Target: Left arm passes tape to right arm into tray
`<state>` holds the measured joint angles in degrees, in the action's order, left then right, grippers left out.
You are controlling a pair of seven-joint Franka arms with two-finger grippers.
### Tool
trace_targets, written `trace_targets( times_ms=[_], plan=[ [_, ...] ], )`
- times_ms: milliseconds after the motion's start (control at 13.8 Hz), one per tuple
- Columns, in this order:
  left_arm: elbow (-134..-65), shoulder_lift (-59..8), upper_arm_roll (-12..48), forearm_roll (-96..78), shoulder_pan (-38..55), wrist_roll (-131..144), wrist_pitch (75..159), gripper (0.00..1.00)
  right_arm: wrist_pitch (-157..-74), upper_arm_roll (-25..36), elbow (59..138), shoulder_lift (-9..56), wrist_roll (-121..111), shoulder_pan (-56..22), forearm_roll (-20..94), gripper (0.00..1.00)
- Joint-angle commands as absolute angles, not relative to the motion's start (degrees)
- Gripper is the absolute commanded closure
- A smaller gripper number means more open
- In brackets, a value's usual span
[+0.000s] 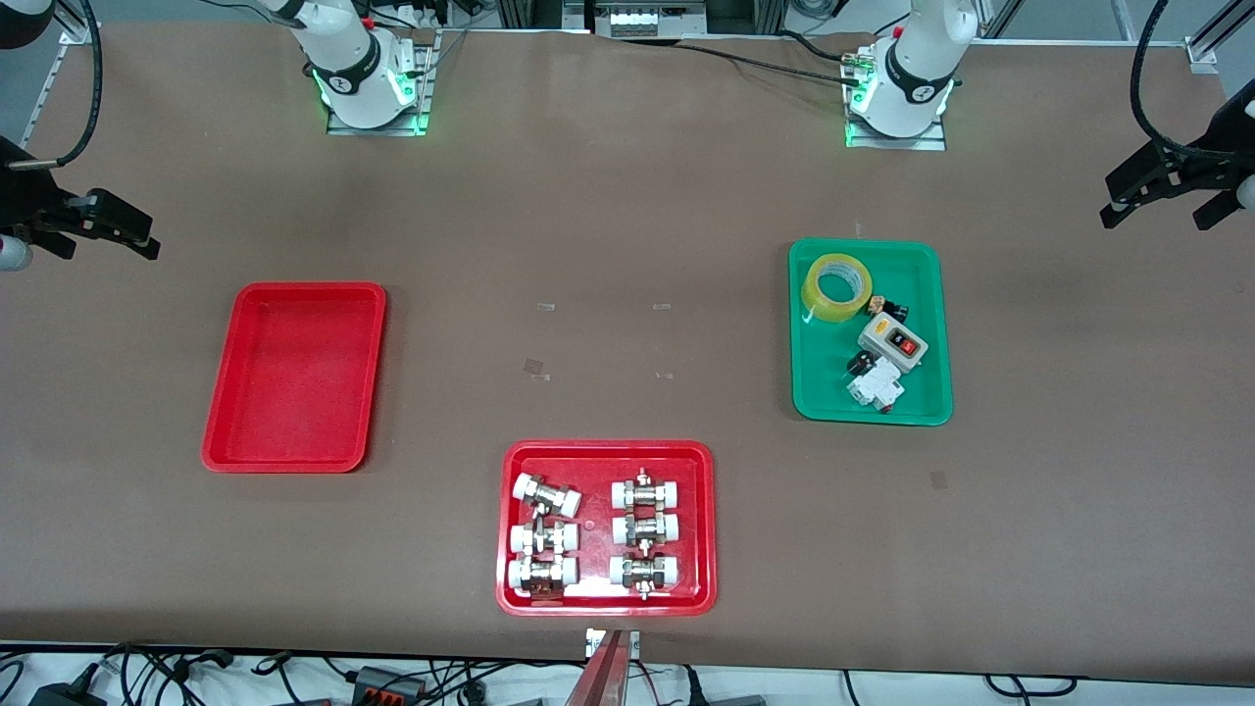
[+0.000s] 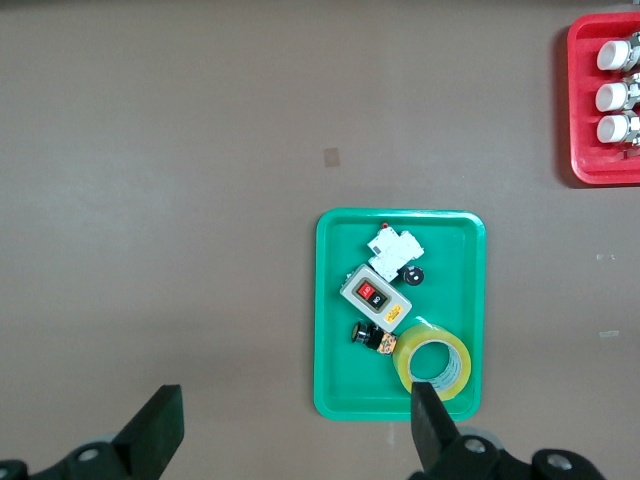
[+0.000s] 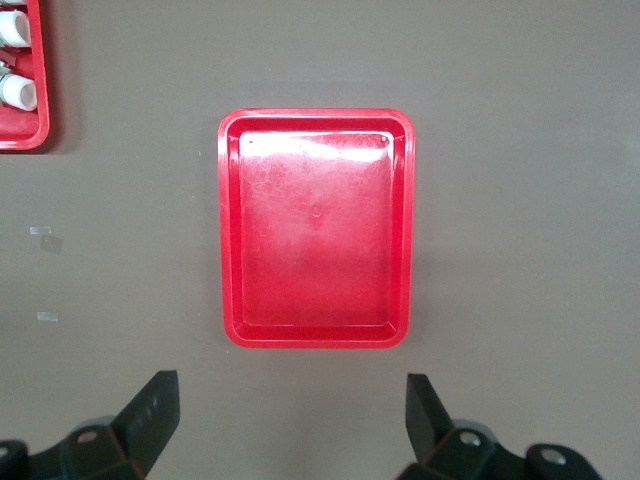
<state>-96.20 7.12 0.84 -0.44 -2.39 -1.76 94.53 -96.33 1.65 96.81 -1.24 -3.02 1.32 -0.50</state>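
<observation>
Both grippers are being held high and spread wide, with nothing between their fingers. In the front view, the left gripper (image 1: 1167,196) is seen hanging over bare table at the left arm's end, well apart from the green tray (image 1: 931,407), while the right gripper (image 1: 93,226) is seen waiting over bare table at the right arm's end, near the red tray (image 1: 294,461), which is being kept empty. The tape (image 1: 836,286) is being shown lying flat in the green tray's corner farthest from the front camera, with a small black part, a grey switch box (image 1: 893,343) and a white breaker (image 1: 876,387) lying beside it in the same tray. In the left wrist view, the left gripper (image 2: 290,430) is being shown open above the table beside the green tray (image 2: 330,300), one finger overlapping the tape (image 2: 433,362) in the picture. In the right wrist view, the right gripper (image 3: 290,420) is being shown open just outside the red tray (image 3: 225,230). The roll is being judged light, stiff and rather slick on its outer wrap; a hold across one wall, one finger in the core, is being favoured, since the outer width looks large for the jaws.
</observation>
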Motion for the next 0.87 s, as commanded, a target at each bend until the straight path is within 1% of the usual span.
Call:
trace_targets(
  times_ms=[0, 508, 798],
  plan=[
    [-95.0, 6.7, 1.2, -1.0, -2.7, -1.6, 94.0, 0.0, -95.9, 1.7, 98.1, -2.6, -3.7, 1.0, -1.3, 0.0],
    [-95.6, 6.3, 1.3, -0.2, -2.6, -1.1, 94.0, 0.0, -95.5, 1.7, 97.7, -2.3, -3.5, 1.0, -1.2, 0.0],
    [-96.1, 2.0, 3.1, -0.3, -1.9, -1.1, 94.0, 0.0, -96.0, 1.8, 97.6, -1.2, -3.4, 1.1, -1.1, 0.0]
  ],
)
